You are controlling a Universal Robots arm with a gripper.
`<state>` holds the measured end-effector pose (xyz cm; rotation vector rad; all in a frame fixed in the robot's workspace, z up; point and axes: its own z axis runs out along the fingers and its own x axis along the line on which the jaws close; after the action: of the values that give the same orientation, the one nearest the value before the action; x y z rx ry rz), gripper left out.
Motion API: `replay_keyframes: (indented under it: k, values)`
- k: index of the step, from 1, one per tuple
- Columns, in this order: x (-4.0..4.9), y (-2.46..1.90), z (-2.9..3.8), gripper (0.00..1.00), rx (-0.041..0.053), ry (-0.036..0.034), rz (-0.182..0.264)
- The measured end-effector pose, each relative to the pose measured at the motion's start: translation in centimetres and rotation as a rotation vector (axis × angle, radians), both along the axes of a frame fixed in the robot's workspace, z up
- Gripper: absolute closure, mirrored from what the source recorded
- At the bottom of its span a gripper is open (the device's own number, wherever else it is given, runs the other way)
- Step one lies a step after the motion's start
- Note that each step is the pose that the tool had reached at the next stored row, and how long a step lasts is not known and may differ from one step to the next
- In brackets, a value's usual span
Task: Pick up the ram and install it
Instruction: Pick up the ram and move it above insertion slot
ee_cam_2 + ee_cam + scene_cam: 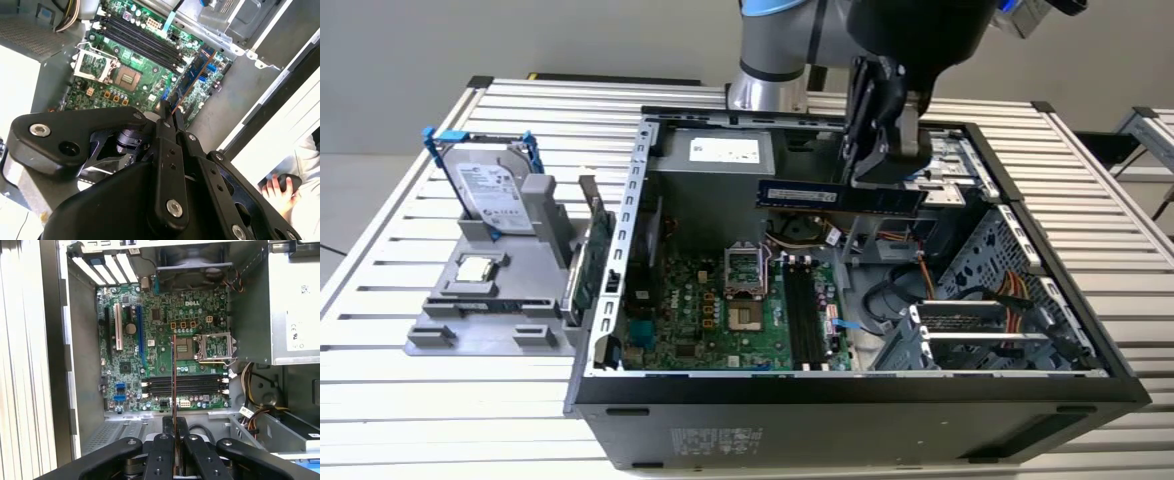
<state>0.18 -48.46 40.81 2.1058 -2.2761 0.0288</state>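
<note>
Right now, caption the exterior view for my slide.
Gripper holds the ram over the motherboard of the open computer case.

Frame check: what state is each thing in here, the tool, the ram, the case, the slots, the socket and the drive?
tool: shut on the ram.
ram: held above the open case, not in any slot.
computer case: side open, motherboard exposed.
memory slots: all empty.
processor socket: retaining plate flipped open.
hard drive: upright in the grey stand outside the case.
</note>
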Motion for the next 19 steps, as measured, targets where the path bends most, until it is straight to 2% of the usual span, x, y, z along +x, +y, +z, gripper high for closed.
replay_keyframes:
  k: [8, 19]
  values:
    - [0.89, 0.00, 0.00, 1.00, 0.0000, 0.0000, -0.002]
    - [2.57, 0.00, 0.00, 1.00, -0.0001, 0.0000, -0.005]
